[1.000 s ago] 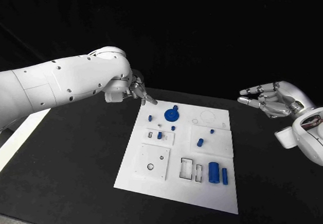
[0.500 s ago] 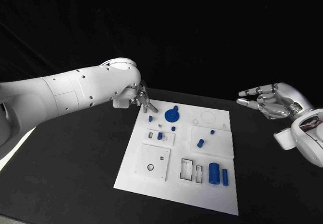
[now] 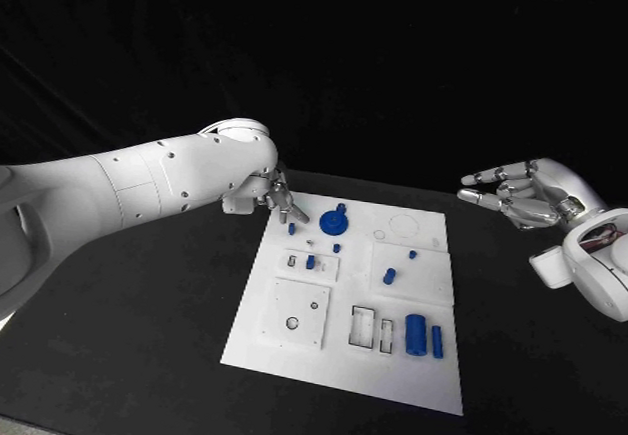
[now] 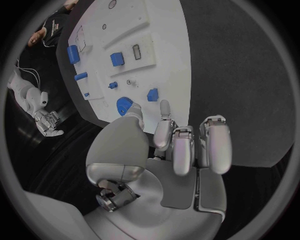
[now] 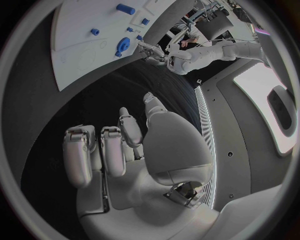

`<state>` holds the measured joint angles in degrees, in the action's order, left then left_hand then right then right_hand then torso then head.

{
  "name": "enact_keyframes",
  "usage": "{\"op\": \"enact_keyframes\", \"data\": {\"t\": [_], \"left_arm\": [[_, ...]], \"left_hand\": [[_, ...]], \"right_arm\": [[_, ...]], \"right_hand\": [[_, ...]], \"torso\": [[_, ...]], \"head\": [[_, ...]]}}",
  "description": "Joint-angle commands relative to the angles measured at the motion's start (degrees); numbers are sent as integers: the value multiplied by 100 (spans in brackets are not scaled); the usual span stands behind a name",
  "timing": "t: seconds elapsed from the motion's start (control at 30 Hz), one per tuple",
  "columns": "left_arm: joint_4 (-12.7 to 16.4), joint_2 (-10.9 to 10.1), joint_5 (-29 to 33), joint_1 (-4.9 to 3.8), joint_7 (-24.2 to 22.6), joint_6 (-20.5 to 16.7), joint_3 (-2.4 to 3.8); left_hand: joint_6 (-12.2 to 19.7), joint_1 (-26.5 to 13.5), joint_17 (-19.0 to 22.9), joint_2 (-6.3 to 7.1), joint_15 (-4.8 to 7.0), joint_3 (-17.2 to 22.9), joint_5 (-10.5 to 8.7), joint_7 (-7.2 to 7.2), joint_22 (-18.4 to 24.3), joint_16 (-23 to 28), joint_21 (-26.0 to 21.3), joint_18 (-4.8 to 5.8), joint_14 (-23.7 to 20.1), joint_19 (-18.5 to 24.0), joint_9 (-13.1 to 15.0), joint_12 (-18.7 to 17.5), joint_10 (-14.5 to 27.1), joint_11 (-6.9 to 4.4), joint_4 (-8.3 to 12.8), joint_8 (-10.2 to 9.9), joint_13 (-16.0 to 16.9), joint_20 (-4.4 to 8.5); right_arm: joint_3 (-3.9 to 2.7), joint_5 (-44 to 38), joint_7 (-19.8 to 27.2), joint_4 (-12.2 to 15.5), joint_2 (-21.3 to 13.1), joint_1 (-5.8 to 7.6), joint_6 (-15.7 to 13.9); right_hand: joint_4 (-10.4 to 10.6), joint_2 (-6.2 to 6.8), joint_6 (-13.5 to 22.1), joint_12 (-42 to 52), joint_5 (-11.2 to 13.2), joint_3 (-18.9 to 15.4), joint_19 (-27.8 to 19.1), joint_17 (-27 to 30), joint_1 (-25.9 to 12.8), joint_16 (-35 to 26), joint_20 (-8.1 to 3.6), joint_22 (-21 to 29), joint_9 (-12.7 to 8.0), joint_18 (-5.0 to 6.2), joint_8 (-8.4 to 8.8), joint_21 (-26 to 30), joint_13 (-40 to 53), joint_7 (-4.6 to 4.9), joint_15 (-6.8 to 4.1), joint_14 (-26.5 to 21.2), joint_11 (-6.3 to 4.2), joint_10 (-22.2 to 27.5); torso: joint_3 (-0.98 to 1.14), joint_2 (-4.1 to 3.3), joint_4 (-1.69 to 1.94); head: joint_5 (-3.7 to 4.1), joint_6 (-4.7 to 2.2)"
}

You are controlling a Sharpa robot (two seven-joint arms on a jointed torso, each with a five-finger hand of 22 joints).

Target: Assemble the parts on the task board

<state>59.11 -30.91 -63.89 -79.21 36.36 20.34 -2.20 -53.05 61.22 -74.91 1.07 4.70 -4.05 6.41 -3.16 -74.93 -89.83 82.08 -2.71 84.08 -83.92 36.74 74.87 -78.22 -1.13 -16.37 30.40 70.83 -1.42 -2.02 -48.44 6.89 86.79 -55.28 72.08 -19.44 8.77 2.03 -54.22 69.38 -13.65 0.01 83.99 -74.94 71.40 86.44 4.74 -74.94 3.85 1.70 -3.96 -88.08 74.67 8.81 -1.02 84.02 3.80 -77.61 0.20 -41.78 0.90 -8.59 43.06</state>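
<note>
The white task board [image 3: 348, 320] lies flat in the middle of the black surface [image 3: 134, 305]. At its far end stands a round blue gear [image 3: 336, 220], with small blue pegs [image 3: 337, 248] near it and a blue block [image 3: 390, 276] further toward the middle. Two blue cylinders [image 3: 416, 335] lie side by side at the near right part of the board, next to two narrow rectangular slots [image 3: 362, 327].

The left hand [image 3: 275, 197] hovers over the board's far left corner, close to the gear, its fingers [image 4: 182, 142] nearly closed and gripping nothing. The right hand [image 3: 525, 195] hangs well off to the right of the board, above the surface, fingers curled partway, also with nothing in it.
</note>
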Motion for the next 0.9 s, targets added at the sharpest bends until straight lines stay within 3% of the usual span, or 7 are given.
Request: {"op": "enact_keyframes", "data": {"t": [0.03,0.5,0.9], "left_arm": [[-28,23,-47,14,-49,118,-4],[-57,48,72,42,-39,154,-10],[-34,54,168,46,-36,180,-12]], "left_hand": [[-40,84,-1509,8,-20,-28,22,0,-309,-17,34,16,592,-226,-13,34,-9,21,2,-34,3,-25],[-141,360,-1509,-121,-7,9,32,22,-334,-17,45,20,592,-231,-86,49,-22,3,30,-39,13,-14],[-169,416,-1509,-144,-1,24,35,30,-336,-17,45,20,592,-232,-93,55,-29,-4,35,-27,19,-10]], "right_arm": [[-1,-4,49,-2,5,-4,70],[-1,-4,49,-11,19,-6,79],[-1,-4,44,-17,27,-7,86]], "right_hand": [[3,-43,-39,-17,-15,-24,434,-969,-2,-22,38,-1055,7,-71,-7,39,-6,3,35,464,4,41],[3,-43,-39,-17,-15,-24,434,-969,-2,-22,38,-1055,7,-71,-7,39,-6,3,35,464,4,41],[3,-43,-39,-17,-15,-24,434,-969,-2,-22,38,-1055,7,-71,-7,39,-6,3,35,464,4,41]], "torso": [[2,6,-1],[6,4,-2],[7,4,-4]], "head": [[-2,5],[-16,11],[-19,7]]}}
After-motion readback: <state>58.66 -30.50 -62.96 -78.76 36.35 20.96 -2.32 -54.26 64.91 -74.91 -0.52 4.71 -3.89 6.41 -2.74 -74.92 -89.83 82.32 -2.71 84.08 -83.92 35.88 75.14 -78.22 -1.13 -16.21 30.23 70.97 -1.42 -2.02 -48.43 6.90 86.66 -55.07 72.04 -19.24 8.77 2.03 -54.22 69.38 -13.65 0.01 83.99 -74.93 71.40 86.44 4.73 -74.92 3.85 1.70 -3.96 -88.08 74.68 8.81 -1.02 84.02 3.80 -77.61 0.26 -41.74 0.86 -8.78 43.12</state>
